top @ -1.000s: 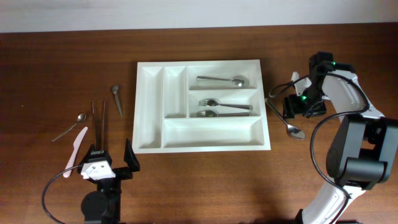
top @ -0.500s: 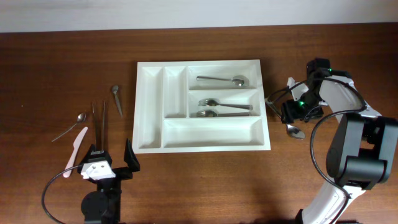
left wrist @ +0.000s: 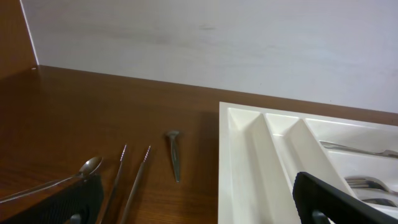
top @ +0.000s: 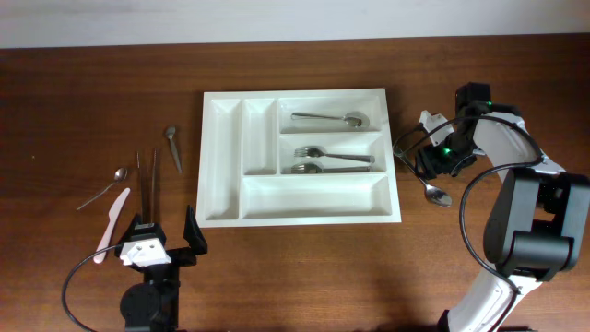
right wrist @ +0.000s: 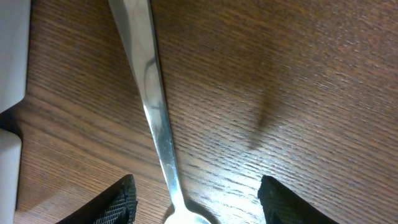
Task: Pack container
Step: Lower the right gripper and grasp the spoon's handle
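Observation:
The container [top: 313,196] is a white compartmented tray in the middle of the table, also seen in the left wrist view [left wrist: 249,162]. One spoon [top: 330,118] and two forks [top: 332,161] lie in its right compartments. Right of it a steel spoon [top: 433,191] lies on the wood. My right gripper [top: 431,161] hovers over the handle of this spoon [right wrist: 152,93]. The right gripper [right wrist: 196,208] is open, one finger on each side of the handle, neither touching it. My left gripper [top: 166,244] rests open near the front left, nothing between its fingers [left wrist: 336,199].
Left of the tray lie a small spoon [top: 106,184], a pink knife [top: 113,217], two thin sticks [top: 147,180] and a short metal piece [top: 173,148]. The tray's edge [right wrist: 12,56] is close on the left of the right gripper.
My right gripper has shifted a little left and turned over the spoon's handle, its jaws narrowing somewhat. The left arm has not moved.

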`<state>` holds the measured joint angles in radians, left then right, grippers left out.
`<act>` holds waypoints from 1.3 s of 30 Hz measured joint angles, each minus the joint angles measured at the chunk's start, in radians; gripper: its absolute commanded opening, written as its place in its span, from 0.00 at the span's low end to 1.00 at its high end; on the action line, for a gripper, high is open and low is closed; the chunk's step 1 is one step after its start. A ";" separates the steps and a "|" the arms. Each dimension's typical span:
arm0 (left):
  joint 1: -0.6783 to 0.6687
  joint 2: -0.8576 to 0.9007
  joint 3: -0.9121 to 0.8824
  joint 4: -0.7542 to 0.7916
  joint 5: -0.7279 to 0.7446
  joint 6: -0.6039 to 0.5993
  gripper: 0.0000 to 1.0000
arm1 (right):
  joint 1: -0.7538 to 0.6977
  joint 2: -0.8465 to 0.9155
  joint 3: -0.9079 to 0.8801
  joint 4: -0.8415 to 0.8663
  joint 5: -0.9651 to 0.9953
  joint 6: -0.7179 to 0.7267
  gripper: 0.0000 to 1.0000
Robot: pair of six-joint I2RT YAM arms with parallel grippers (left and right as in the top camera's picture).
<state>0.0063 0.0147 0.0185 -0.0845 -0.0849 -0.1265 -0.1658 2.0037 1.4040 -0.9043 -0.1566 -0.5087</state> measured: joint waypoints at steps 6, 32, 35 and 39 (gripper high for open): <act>0.000 0.000 0.000 0.000 0.000 0.000 0.99 | 0.000 0.000 -0.001 -0.003 -0.003 -0.011 0.65; 0.000 0.000 0.000 0.000 0.000 0.000 0.99 | 0.005 -0.051 -0.185 0.232 0.077 0.034 0.61; 0.000 0.000 0.000 0.000 0.000 0.000 0.99 | 0.005 -0.054 -0.190 0.237 0.082 0.050 0.61; 0.000 0.000 0.000 0.000 0.000 0.000 0.99 | 0.006 -0.055 -0.192 0.237 0.089 0.077 0.59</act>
<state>0.0063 0.0147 0.0185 -0.0845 -0.0849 -0.1265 -0.1600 1.9488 1.2121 -0.6678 -0.0677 -0.4316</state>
